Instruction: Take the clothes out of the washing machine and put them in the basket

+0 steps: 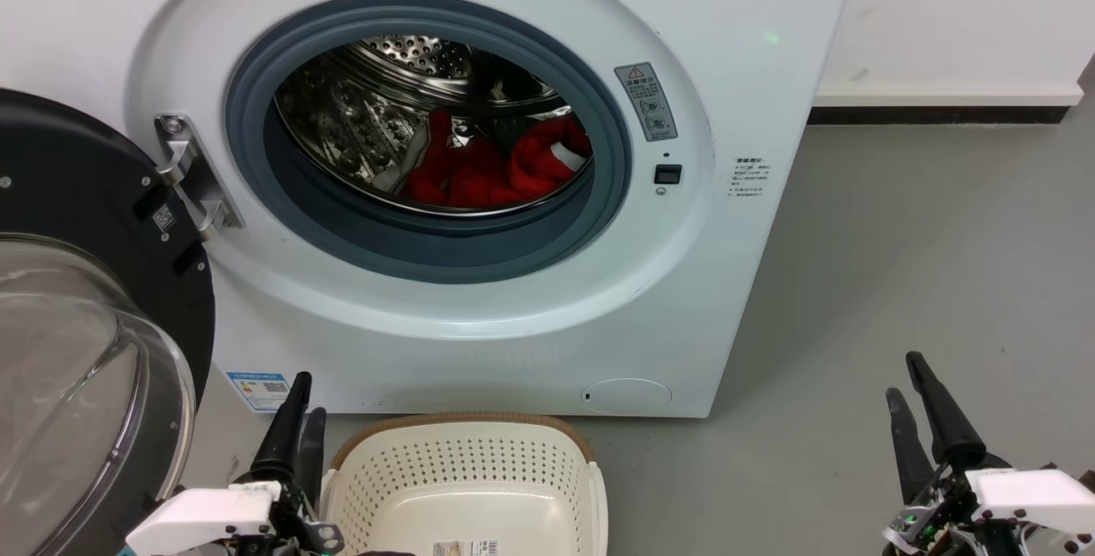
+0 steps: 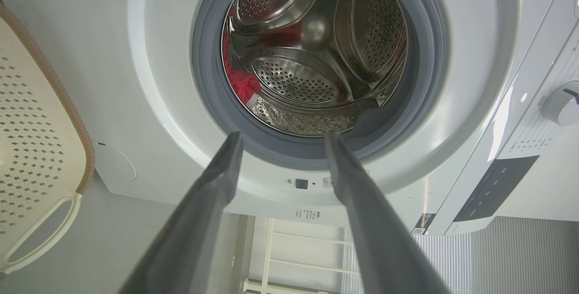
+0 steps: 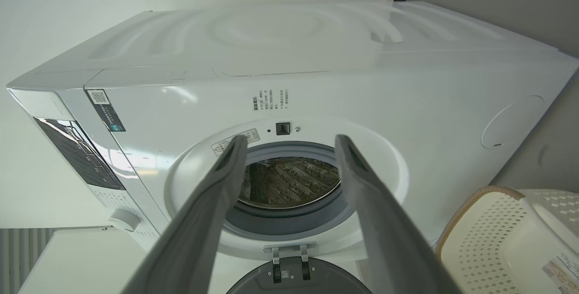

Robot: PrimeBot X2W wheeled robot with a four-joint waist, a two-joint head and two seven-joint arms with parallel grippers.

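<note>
The washing machine (image 1: 761,68) has its round door (image 1: 94,188) swung wide open to the left, so the way into the shiny drum (image 1: 359,120) is free. The red clothes (image 1: 488,171) lie in a heap at the bottom of the drum, and none are out yet. The basket (image 1: 466,440) sits on the grey floor (image 1: 898,265) right in front of the machine, just under the hole. I think that is so a picked-up thing only needs a short trip down to land in it. The part of its inside I can see is bare. The left gripper (image 1: 306,402) waits low beside the basket, its two fingers spread apart and holding nothing. The right gripper (image 1: 902,378) waits off to the other side, spread too and holding nothing. Both point toward the hole, ready, I guess, for a reach inside.
</note>
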